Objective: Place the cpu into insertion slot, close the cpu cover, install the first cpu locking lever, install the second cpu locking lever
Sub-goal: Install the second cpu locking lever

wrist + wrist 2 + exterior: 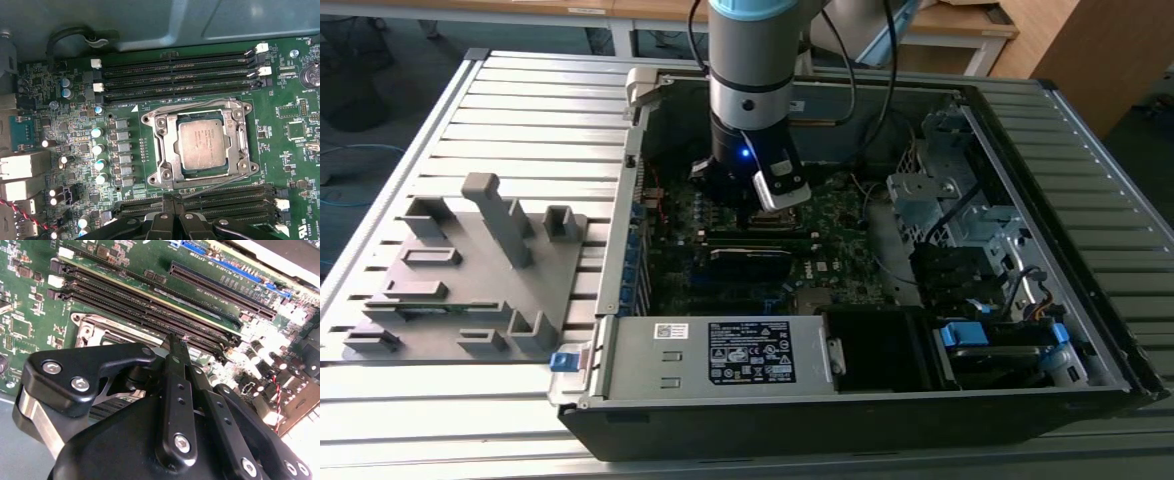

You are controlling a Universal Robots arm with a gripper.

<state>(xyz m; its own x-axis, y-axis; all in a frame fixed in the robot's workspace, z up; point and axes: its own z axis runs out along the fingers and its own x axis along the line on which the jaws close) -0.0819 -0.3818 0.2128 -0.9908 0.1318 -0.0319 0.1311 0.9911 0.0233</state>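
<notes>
In the first wrist view the cpu (202, 144), a flat square chip with a dull silvery-tan top, sits in the insertion slot (172, 112) at frame centre, edges parallel to the long black memory slots (175, 75). The thin silver cpu cover (168, 145) lies shut around it. The black gripper (172, 342) has its fingers together, holding nothing

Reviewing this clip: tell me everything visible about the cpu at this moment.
In the first wrist view the cpu is a small flat square chip with a dull silvery-tan metal top bearing faint print. It lies flat in the insertion slot, framed by the cpu cover, whose silver frame lies around its top. Green motherboard surrounds the socket, with long black memory slots on two sides. The claw sits just beyond the socket's edge, not touching the chip.
</notes>
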